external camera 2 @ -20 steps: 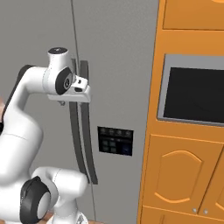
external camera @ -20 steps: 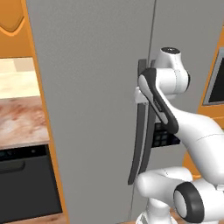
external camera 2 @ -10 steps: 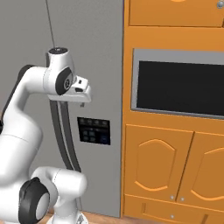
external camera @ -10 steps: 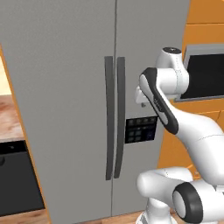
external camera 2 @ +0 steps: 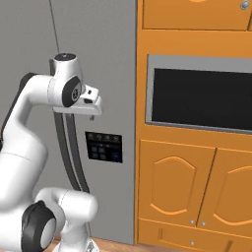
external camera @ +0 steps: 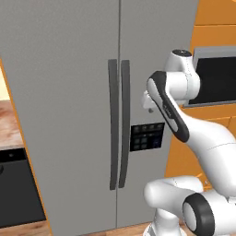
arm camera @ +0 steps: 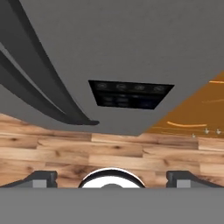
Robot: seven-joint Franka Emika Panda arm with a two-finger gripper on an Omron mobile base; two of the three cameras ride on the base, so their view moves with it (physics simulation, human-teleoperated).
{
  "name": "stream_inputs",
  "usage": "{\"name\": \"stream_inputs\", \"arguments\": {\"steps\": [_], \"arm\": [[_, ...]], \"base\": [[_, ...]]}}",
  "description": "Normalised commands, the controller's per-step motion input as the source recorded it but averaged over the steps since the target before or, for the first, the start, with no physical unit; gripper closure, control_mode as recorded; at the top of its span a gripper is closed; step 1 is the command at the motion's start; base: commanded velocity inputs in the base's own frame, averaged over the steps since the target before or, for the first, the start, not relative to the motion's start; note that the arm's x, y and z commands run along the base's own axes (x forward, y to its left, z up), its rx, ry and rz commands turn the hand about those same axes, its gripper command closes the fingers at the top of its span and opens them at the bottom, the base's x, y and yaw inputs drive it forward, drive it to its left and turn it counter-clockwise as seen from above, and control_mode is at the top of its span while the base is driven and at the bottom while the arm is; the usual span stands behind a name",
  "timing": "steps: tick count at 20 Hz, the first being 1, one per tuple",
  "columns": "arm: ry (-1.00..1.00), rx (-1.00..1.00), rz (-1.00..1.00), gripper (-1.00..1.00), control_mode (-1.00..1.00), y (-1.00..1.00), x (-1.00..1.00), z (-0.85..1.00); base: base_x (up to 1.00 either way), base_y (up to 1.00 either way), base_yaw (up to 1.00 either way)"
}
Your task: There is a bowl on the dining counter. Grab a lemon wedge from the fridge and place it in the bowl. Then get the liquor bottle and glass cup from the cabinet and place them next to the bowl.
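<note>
The grey double-door fridge [external camera: 69, 92] stands shut in front of me, its two long dark handles [external camera: 118, 124] side by side at the middle seam. My gripper [external camera: 147, 103] hangs just right of the handles and above the dark control panel [external camera: 146, 137], apart from the door. In the hand view the fingertips [arm camera: 41, 178] stand wide apart with nothing between them, so the gripper [arm camera: 112, 179] is open, looking down along the fridge front [arm camera: 131, 39] to the wooden floor. Bowl, lemon wedge, bottle, cup and dining counter are out of view.
A built-in oven with a black window [external camera 2: 202, 98] sits in orange cabinetry [external camera 2: 172, 182] right of the fridge [external camera 2: 98, 49]. An upper orange door has a grey knob [external camera 2: 244, 5]. Left of the fridge are a marbled countertop [external camera: 7, 126] and a black appliance [external camera: 16, 189].
The whole scene has slid left in both base views, mostly in the first half second: the camera has moved right along the fridge. The arm holds the same pose.
</note>
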Motion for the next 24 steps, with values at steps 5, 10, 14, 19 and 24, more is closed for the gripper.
{"name": "stream_inputs", "arguments": {"steps": [5, 10, 14, 19, 24], "arm": [[-0.14, -0.01, 0.0, -1.0, -1.0, 0.77, -0.44, 0.21], [-0.15, -0.07, 0.0, -1.0, -1.0, 1.0, -0.21, 0.05], [-0.19, -0.08, -0.04, -1.0, -1.0, 0.87, -0.01, 0.0], [-0.12, -0.08, -0.14, -1.0, -1.0, 0.57, 0.07, -0.02], [-0.01, -0.11, -0.21, -1.0, -1.0, 0.06, 0.18, 0.0]], "base": [[0.0, 0.0, 0.0], [0.0, 0.0, 0.0], [0.0, 0.0, 0.0], [0.0, 0.0, 0.0], [0.0, 0.0, 0.0]]}}
